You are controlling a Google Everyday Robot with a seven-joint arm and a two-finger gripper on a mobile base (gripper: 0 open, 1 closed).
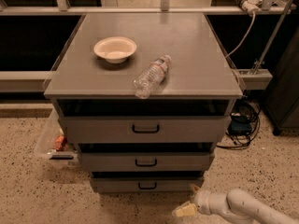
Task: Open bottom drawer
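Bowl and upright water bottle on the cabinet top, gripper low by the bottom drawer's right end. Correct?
No: the camera view shows the water bottle lying on its side. The bowl is on the cabinet top, and the gripper is low by the right end of the bottom drawer.
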